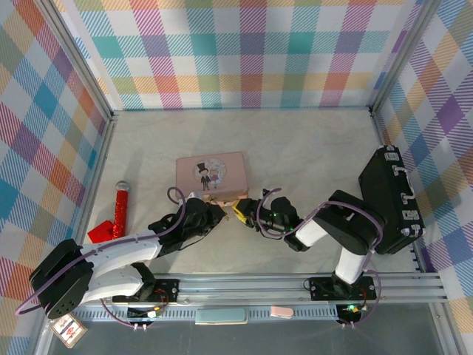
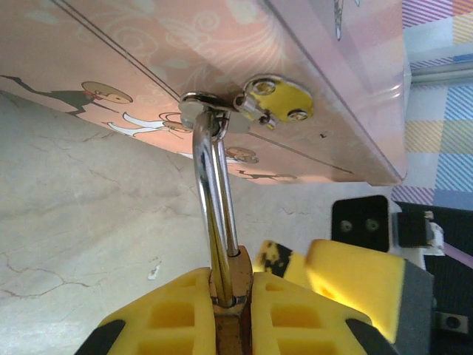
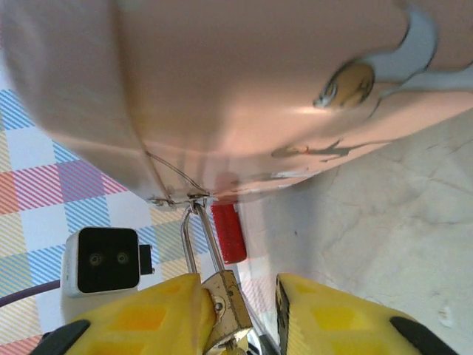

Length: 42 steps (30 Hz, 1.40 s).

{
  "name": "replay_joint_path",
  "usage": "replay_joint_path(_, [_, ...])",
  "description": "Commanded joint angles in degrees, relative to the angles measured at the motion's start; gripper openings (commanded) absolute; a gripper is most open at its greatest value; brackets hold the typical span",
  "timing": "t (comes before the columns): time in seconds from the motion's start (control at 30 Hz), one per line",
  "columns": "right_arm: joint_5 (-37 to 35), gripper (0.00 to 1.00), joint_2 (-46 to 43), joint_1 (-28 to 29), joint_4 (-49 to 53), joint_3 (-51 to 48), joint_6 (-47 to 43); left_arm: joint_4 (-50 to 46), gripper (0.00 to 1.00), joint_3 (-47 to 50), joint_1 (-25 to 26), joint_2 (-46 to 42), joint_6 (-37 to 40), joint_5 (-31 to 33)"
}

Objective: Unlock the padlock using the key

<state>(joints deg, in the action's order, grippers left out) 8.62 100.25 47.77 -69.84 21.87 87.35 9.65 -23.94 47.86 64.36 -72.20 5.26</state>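
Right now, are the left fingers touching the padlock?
Touching. The left wrist view shows both left fingers pressed against the padlock at its brass body, with no gap.

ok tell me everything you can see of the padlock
Small brass-coloured padlock with a thin shiny silver shackle. The shackle is threaded through the hasp on the pink tin, and both legs reach the body. The jaws of the left gripper clamp the body; in the right wrist view one yellow finger of the right gripper touches it.
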Motion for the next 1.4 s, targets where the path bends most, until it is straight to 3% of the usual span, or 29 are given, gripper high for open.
replay_joint_path(0.0, [-0.8, 0.33, -3.7, -0.3, 4.2, -1.1, -6.1, 0.2, 0.0, -2.7, -0.6, -1.3, 1.8, -1.6])
replay_joint_path(0.23, [-3.2, 0.33, -17.2, -0.3, 24.8, -1.6, -29.3, -0.1, 0.0, -2.9, -1.5, -0.5, 2.1, -2.7])
replay_joint_path(0.37, [-8.0, 0.33, -27.8, 0.9, 46.8, 1.8, -45.0, -0.3, 0.0, -2.9, -1.8, -0.3, 2.2, -3.2])
replay_joint_path(0.47, [-11.5, 0.34, -32.9, 3.1, 52.0, 2.5, -55.3, 0.0, 0.0, -2.9, -2.2, 0.0, 2.1, -3.7])
replay_joint_path(0.7, [-11.1, 0.35, -34.2, 9.2, 46.7, -0.1, -79.3, 1.4, 0.0, -3.1, -2.7, 0.9, 2.1, -5.2])
replay_joint_path(0.93, [-14.1, 0.35, -27.8, 16.9, 39.0, 0.5, -99.0, 1.3, 0.0, -3.3, -2.8, 0.5, 2.1, -6.0])
replay_joint_path(1.37, [-24.7, 0.31, -11.6, 20.1, 21.2, 2.7, -108.6, 1.0, 0.0, -3.2, -2.8, -0.8, 1.9, -6.7])
